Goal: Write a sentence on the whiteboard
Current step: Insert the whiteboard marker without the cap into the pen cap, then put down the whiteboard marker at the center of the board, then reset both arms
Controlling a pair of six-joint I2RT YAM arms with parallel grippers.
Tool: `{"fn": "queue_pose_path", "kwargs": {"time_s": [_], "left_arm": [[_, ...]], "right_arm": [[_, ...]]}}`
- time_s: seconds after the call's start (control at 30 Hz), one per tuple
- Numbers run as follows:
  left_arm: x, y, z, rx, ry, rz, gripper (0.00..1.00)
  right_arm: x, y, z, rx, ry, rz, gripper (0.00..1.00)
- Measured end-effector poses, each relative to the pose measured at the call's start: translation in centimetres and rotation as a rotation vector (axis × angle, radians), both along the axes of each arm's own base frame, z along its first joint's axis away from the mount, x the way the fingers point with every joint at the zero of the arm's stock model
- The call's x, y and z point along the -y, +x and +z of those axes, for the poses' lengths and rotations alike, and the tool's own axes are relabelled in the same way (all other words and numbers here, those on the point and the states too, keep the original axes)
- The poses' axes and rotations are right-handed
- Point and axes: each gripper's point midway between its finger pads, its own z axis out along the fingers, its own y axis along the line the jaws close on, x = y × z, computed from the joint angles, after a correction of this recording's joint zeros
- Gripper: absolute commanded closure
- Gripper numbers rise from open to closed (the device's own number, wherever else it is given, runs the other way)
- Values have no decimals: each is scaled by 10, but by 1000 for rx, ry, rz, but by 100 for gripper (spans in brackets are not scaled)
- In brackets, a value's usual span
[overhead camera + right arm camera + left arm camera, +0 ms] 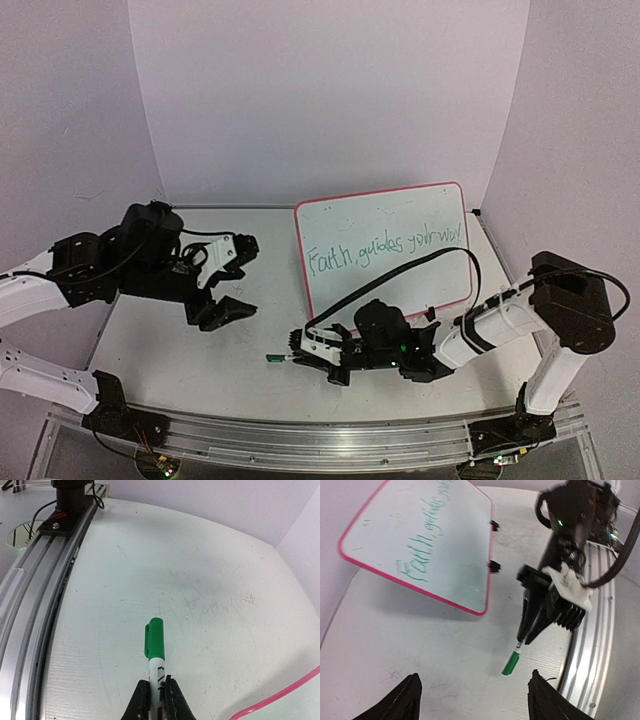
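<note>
At far left, left gripper hangs over the table, jaws spread wide, nothing between them. It sits well apart from the board, probably parked clear so it doesn't block anything. Its wrist view looks across at the other arm.

Centre front: green marker lies near-flat and low over the table, green cap end pointing left. Can't tell if the cap touches the surface. Right gripper is pinched tight on the marker barrel, narrow grip, cap on, so looks like pen work is finished and it's being put down.

Right of centre, back: whiteboard stands propped and tilted on black clip feet, facing the arms for reach. The sentence runs across it in green, reading roughly "Faith guides your way". Task looks basically complete.
</note>
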Motion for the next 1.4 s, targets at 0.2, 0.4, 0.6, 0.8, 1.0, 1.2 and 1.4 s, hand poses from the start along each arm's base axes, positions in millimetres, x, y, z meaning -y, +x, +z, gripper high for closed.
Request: {"fn": "queue_pose_path", "kwargs": {"time_s": [0.2,0.4,0.6,0.8,1.0,1.2,1.4], "left_arm": [[-42,35,49,125,-114,323,9],[-61,56,102,147,-265,539,1],[-68,66,150,153,-422,643,1],[-73,69,184,159,-576,692,1],[-77,69,212,175,-712,702,1],[-81,70,236,206,-793,711,0],[-88,70,256,239,-852,725,1]], "right_arm": [[-34,25,-19,-87,-7,-100,84],[-60,43,-13,-163,22,-175,49],[-53,52,-7,-216,15,-267,26],[-12,83,81,-238,104,-492,2],[74,119,235,-84,362,-789,2],[187,137,354,31,606,-1066,2],[233,126,411,86,710,-1148,2]]}}
